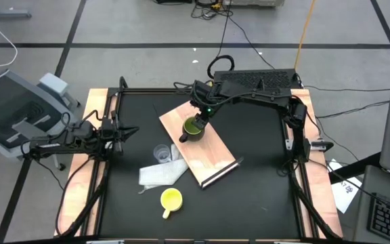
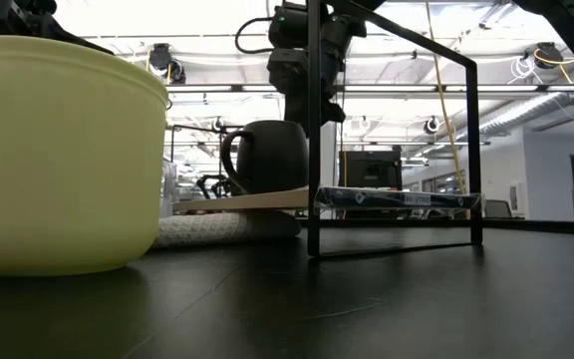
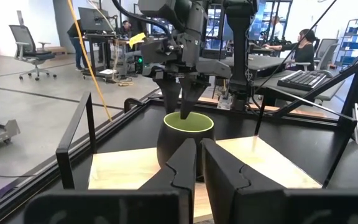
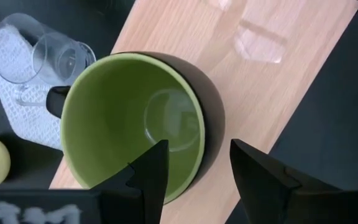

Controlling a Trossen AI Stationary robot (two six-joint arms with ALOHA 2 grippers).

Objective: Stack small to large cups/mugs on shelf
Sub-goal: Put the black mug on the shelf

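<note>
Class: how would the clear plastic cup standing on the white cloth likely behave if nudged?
The clear cup stands upright, so it would probably slide or tip over. It looks thin-walled, likely light and easily dented. The white cloth beneath might slow it.

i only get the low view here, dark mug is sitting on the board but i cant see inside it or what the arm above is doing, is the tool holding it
Observer: The right tool is open, one finger inside the green mug and one outside, straddling its rim.
Operator: ok and anything in the mug
Observer: No, the inside is empty and lime green, per the right wrist view.
Operator: where did the clear cup go
Observer: The clear cup stands on the white cloth just off the shelf, on the left arm's side.
Operator: left arm?
Observer: The left tool waits by the table's left edge, away from the mugs; the yellow mug sits alone near the front.
</note>
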